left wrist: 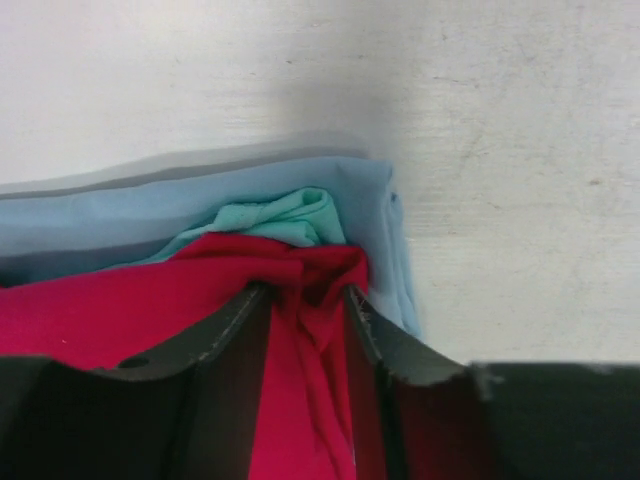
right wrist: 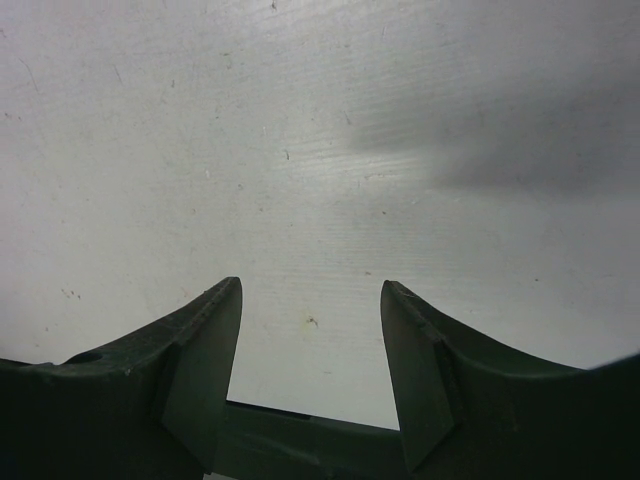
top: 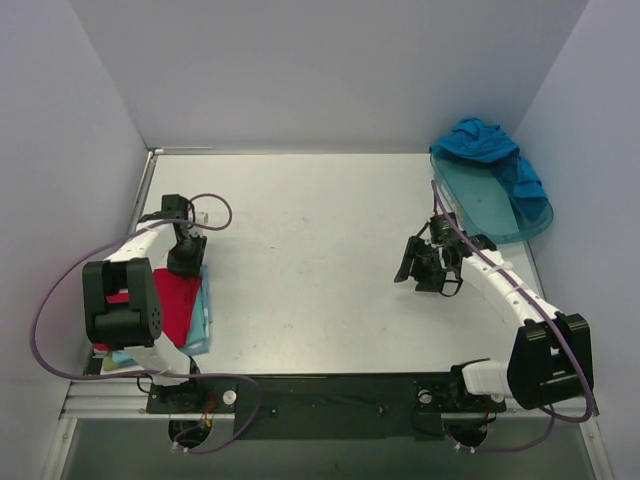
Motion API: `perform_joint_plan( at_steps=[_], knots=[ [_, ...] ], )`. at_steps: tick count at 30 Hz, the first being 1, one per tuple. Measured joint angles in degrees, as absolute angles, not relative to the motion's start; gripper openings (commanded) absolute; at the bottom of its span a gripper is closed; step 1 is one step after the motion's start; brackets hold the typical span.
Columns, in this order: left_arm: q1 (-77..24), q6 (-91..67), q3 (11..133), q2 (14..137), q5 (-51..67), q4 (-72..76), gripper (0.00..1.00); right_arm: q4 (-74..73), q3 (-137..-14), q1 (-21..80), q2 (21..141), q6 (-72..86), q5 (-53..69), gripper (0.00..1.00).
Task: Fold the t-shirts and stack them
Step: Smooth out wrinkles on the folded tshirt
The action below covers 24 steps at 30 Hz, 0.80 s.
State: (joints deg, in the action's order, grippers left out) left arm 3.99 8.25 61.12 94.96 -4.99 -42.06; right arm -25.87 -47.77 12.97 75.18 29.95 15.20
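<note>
Red t-shirt (top: 175, 305) lies on the pale aqua t-shirt (top: 203, 318) at the near-left edge of the table (top: 320, 230). Left gripper (left wrist: 306, 292) is at the stack's far corner, jaws apparently nipping a red fold; the view is tight. Right gripper (right wrist: 310, 290) hovers mid-right, jaws spread, holding nothing. Blue t-shirt (top: 485, 145) is crumpled on the teal tray (top: 490, 205), far right.

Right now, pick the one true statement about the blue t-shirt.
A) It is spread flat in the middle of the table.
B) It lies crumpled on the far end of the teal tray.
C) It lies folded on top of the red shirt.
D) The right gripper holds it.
B: the blue t-shirt sits in a crumpled heap on the far end of the teal tray, and the right gripper is open and holds nothing.
</note>
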Motion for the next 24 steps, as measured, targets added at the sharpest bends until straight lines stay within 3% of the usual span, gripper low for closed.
perform_joint_plan(
  at_steps=[3,5,6,16,24],
  knots=[
    [4.0,8.8,61.1,94.0,-2.4,-42.1,0.67,-26.0,-47.7,12.5,74.1,29.9,14.6,0.54],
    [3.9,9.5,61.1,91.5,0.2,-42.2,0.86,-26.0,-47.7,12.1,73.0,29.6,13.8,0.55],
    [3.9,10.0,61.1,90.1,1.4,-42.2,0.87,-26.0,-47.6,11.9,72.3,29.5,13.4,0.55],
    [3.4,18.7,61.3,60.3,14.6,-43.3,0.89,-21.0,-39.4,7.3,58.1,26.0,8.8,0.57],
    [2.5,20.1,34.3,29.6,15.3,-30.1,0.91,-12.4,-27.0,6.7,40.8,23.7,2.9,0.58]
  ],
)
